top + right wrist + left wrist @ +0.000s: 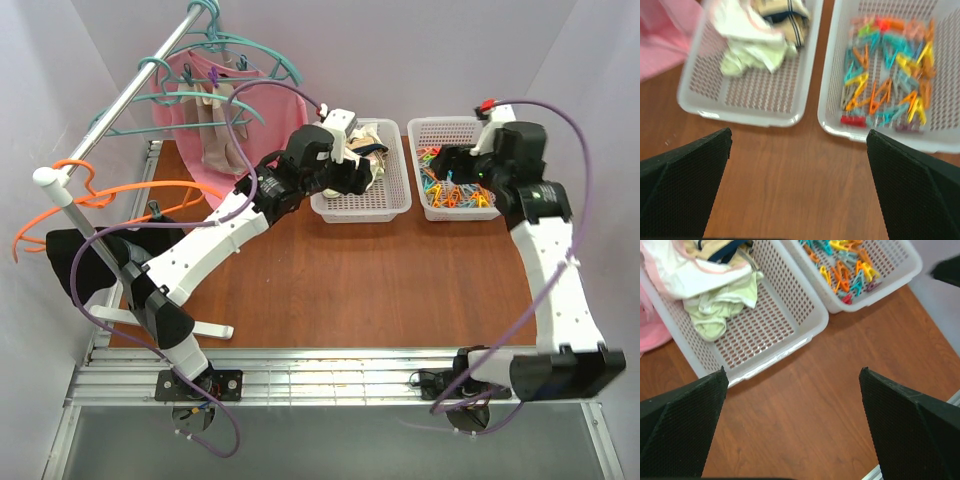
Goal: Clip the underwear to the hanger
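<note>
Step in hand: judging by the poses, the left arm is going for the briefs while the right arm is lining up over the pegs.
Underwear: the pale cream-yellow thin-fabric briefs (720, 310) are lying crumpled in the white perforated plastic laundry basket (812, 325), partly tucked under a pink-and-white garment (690, 270).
Left gripper (792, 375): its fingers are standing wide apart and empty, hovering over bare table just beside the basket's near rim.
Right gripper (799, 132): it is likewise gaping open and holding nothing, short of the second white basket (840, 132) of coloured plastic clothes pegs (880, 90).
Hanger: the thin teal-green plastic hanger (190, 97) is hanging on the metal rail (130, 85) at the far left, well apart from both baskets.
Doing it well: the left gripper should be pinching the exposed yellow fold only, at its free lower edge, keeping clear of the pink-and-white cloth.
Risk: a deep grab is likely dragging neighbouring garments out or snagging the basket's mesh.
</note>
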Available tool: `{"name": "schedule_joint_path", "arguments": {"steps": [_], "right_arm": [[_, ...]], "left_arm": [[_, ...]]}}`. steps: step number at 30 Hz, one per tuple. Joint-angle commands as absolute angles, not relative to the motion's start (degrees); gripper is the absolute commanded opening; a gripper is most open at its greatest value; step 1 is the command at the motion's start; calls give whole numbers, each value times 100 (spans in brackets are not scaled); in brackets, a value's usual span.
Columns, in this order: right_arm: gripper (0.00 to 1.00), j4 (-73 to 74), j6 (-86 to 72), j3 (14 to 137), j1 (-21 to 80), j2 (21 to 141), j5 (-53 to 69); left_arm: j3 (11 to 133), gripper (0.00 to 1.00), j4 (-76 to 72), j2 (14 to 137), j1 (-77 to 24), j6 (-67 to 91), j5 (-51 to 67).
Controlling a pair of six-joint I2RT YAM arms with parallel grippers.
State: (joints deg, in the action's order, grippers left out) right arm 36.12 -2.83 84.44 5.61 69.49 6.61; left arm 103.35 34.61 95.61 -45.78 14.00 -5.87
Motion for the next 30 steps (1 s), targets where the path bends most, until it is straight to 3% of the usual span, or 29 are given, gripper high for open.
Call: {"name": "schedule_joint_path", "arguments": {"steps": [1, 11, 18, 21, 30], "right_arm": [[99, 4131, -413, 8490, 545, 7610, 528], [95, 3806, -308, 9526, 860, 9568, 1037], [91, 3753, -308, 11334, 1397, 11134, 844], [91, 3631, -273, 11959, 1581, 11872, 774], [86, 2918, -220, 12340, 1872, 13201, 492]], "left_arm": [[10030, 96, 3665, 9430, -4597, 1511, -879], [8036, 98, 2514, 8887, -4579, 2003, -754], [6902, 95, 2320, 8377, -4149, 2486, -1371], [6532, 96, 2233, 8184, -3999, 2619, -1310], [6390, 96, 2311, 8069, -3858, 2663, -1274]]}}
